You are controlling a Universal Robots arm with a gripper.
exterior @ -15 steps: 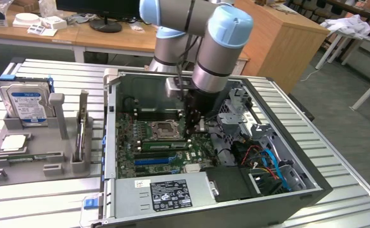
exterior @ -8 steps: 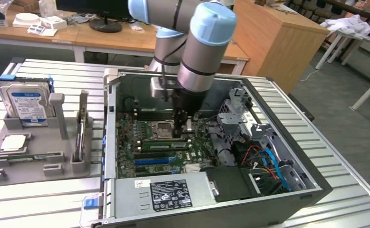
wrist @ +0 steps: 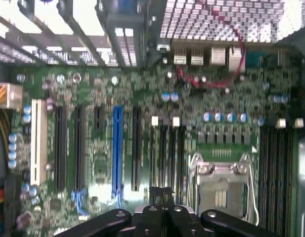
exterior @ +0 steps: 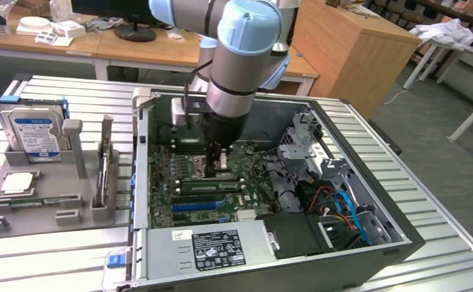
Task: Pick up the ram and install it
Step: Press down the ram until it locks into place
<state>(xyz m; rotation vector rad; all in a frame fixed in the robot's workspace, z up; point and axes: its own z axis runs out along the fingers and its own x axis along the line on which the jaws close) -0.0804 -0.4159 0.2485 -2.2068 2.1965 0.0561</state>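
While the arm (exterior: 236, 85) is reaching into the open computer case (exterior: 366, 261), its fingers (wrist: 153, 219) are pressing together just above the ram (exterior: 210, 180), which is lying along a memory slot (wrist: 164, 148) beside the CPU socket (wrist: 221, 187), mid-motherboard (exterior: 168, 210); they are not pinching it.

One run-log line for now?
black gripper shut; low over green motherboard; inside open grey computer case; long green ram stick under it, not held
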